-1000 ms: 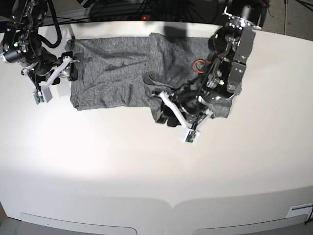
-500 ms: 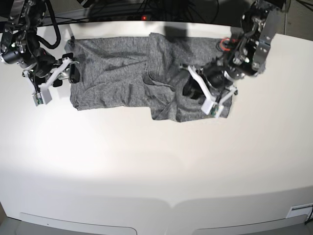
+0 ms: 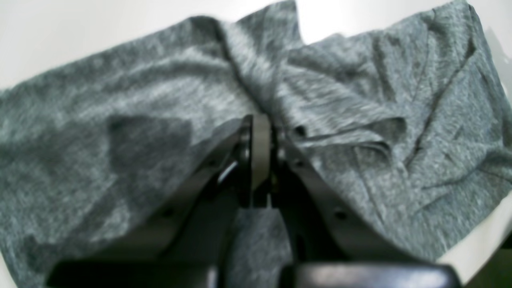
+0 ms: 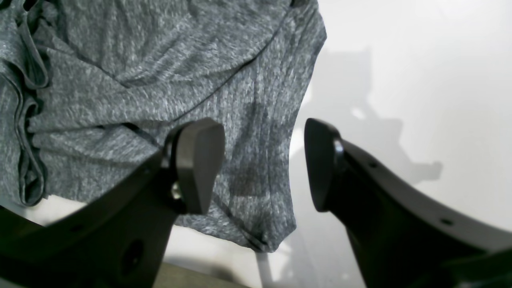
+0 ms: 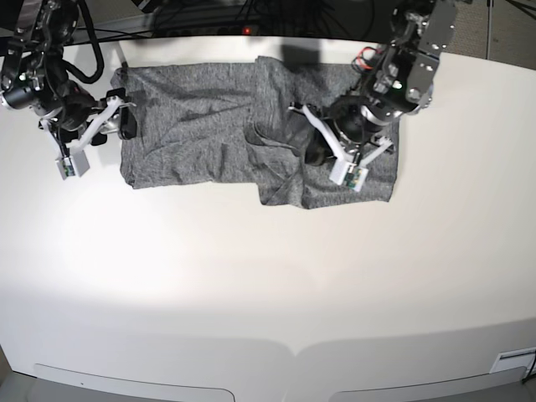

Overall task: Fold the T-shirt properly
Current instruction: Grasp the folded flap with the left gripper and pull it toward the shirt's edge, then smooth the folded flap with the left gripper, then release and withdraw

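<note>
From where I'm standing, the far left has the right gripper [image 4: 264,166], its fingers spread wide with nothing between them. One finger is over the grey T-shirt [image 5: 197,121] and the other just past its outer edge, with bare table [image 4: 400,112] beneath. That straddle looks chosen so they could close on the edge.

The shirt lies on the table, stretching from beside that gripper across to the right of the middle. Its left stretch is long and creased; I'd guess it is being left for a later fold.

Around the middle, a rumpled flap [image 5: 276,180] lies over the join with the broader part, one end poking out at the near edge. It probably needs smoothing.

Further right, the left gripper [image 3: 258,160] is over the broad panel, fingers together. I can't make out any cloth pinched in them; perhaps they are closed to press or nudge the panel flat.
</note>
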Robot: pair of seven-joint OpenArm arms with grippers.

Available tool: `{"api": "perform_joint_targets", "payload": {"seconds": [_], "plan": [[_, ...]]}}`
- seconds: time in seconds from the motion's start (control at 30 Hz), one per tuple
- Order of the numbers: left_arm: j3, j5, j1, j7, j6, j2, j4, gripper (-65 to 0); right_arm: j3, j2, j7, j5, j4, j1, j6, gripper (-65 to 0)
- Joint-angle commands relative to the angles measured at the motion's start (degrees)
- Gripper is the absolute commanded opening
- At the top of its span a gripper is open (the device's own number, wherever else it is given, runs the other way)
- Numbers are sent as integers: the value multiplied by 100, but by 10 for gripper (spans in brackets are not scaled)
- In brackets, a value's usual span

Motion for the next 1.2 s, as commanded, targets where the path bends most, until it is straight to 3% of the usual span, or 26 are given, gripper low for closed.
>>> {"api": "perform_joint_targets", "payload": {"seconds": [0.0, 0.3, 0.53, 0.6, 0.63, 0.73, 0.83, 0.93, 1.03, 1.17], "plan": [[0, 74, -63, -81, -28, 103, 105, -650, 37, 83, 66, 50, 105, 33, 24, -294], [13, 341, -63, -199, -57, 844, 105, -650, 37, 83, 57, 52, 107, 33, 24, -294], [562, 136, -122, -1349, -70, 1147, 111, -650, 37, 85, 107, 92, 105, 35, 26, -294], [564, 153, -256, -1054, -72, 1165, 192, -650, 39, 87, 142, 90, 107, 35, 24, -294], [525, 232, -326, -647, -72, 1154, 304, -650, 39, 94, 140, 87, 107, 33, 26, -294], [302, 839, -442, 518, -70, 1064, 743, -650, 37, 94, 164, 122, 107, 35, 26, -294], [24, 1475, -330, 1060, -55, 892, 920, -650, 37, 94, 162, 363, 107, 35, 24, -294], [-83, 1530, 9, 802, 129, 686, 776, -650, 37, 96, 146, 498, 107, 37, 26, -294], [-81, 1541, 273, 238, 162, 658, 407, -650, 37, 94, 120, 496, 107, 50, 26, -294], [-81, 1471, 286, 48, 166, 662, 103, -650, 37, 96, 48, 494, 107, 50, 26, -294]]}}
